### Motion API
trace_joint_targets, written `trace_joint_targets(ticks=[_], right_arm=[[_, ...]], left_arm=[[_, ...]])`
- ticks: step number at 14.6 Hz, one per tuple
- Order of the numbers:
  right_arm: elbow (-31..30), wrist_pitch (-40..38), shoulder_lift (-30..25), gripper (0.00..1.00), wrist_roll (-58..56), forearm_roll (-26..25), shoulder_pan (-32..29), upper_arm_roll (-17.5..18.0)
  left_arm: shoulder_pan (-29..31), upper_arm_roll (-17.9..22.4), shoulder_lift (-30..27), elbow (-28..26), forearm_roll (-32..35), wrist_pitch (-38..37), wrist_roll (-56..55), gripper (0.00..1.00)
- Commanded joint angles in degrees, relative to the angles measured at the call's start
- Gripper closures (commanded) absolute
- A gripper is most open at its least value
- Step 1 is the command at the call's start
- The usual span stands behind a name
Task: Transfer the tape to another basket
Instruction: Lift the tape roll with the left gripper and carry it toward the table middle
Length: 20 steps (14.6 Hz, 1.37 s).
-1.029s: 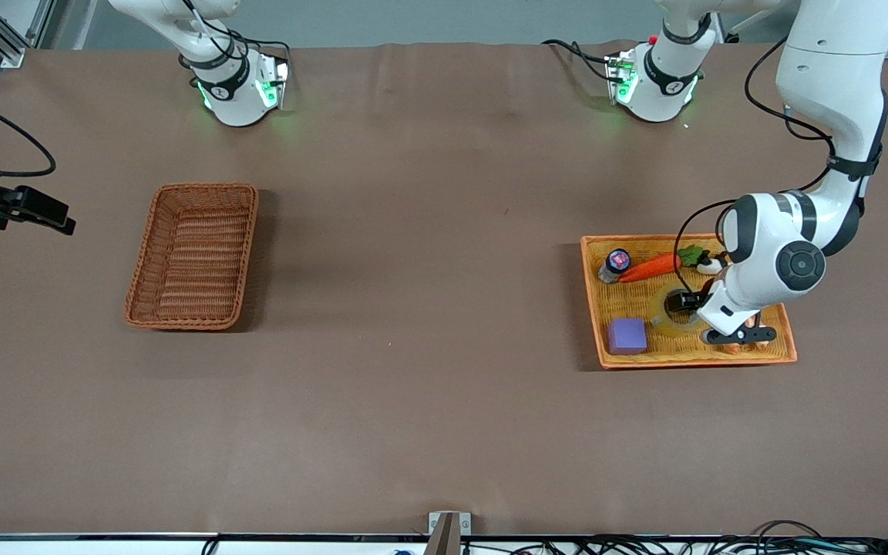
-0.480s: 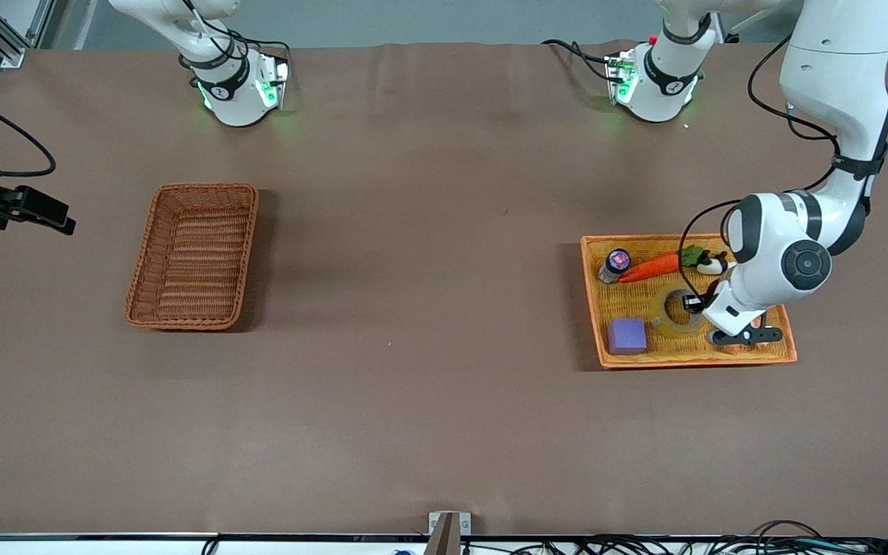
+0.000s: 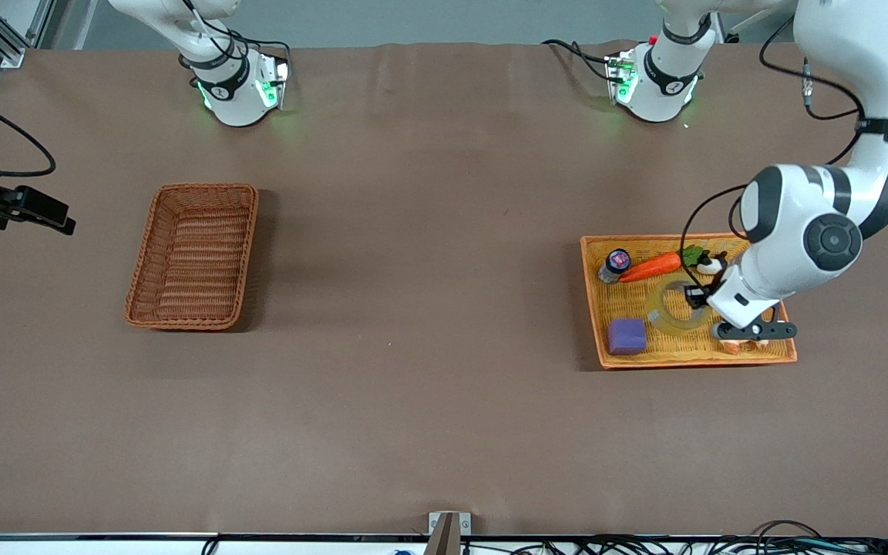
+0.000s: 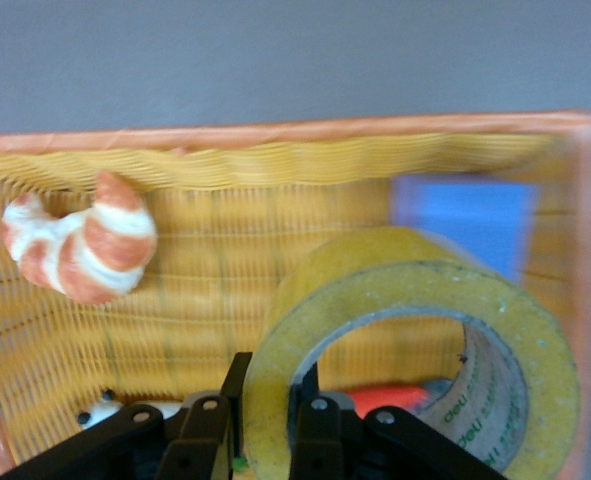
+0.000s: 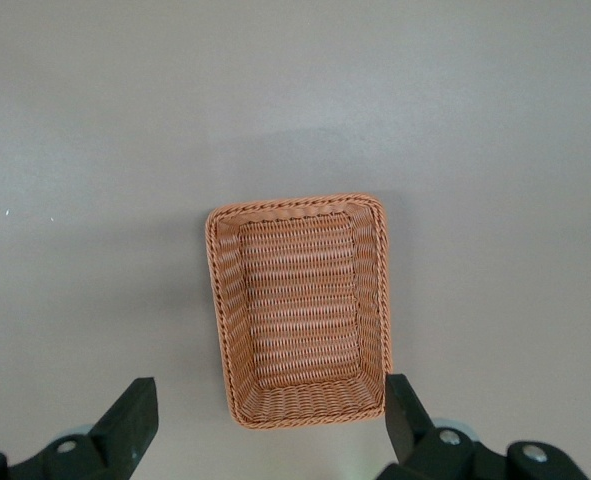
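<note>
I have the left gripper [image 4: 267, 425] pinching the wall of the translucent yellowish roll of tape [image 3: 675, 307], over the bright orange flat woven tray [image 3: 689, 354]. I'd lift straight, clear of the toy croissant [image 4: 80, 236]. The right gripper [image 5: 265, 420] waits spread above the dark reddish-brown wicker basket [image 3: 193, 255]; its fingertips are in view.

Even overhead light, soft shadows, left wrist view blurred at edges
</note>
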Motion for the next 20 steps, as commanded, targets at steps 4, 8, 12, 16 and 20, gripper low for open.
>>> trace_joint_targets(ticks=[4, 8, 12, 16, 20], right_arm=[[-0.9, 0.0, -0.9, 0.0, -0.8, 1.2, -1.1, 0.5], [-0.9, -0.1, -0.9, 0.0, -0.8, 1.2, -1.1, 0.5], [-0.9, 0.0, -0.9, 0.0, -0.8, 1.1, -1.0, 0.5], [-0.9, 0.0, -0.9, 0.0, -0.8, 1.2, -1.0, 0.5], [-0.9, 0.1, -0.9, 0.0, -0.8, 1.2, -1.0, 0.5]], left_arm=[[-0.6, -15.1, 4.7, 9.2, 2.2, -3.3, -17.7, 0.98], [-1.1, -27.4, 15.0, 17.9, 11.1, -3.3, -35.1, 0.96], [-5.3, -35.5, 25.0, 24.5, 23.7, -3.3, -53.4, 0.95], [-15.3, -34.4, 32.3, 34.1, 25.3, -3.4, -59.9, 0.94], [-33.8, -15.3, 35.8, 40.2, 24.9, -3.2, -74.2, 0.89]])
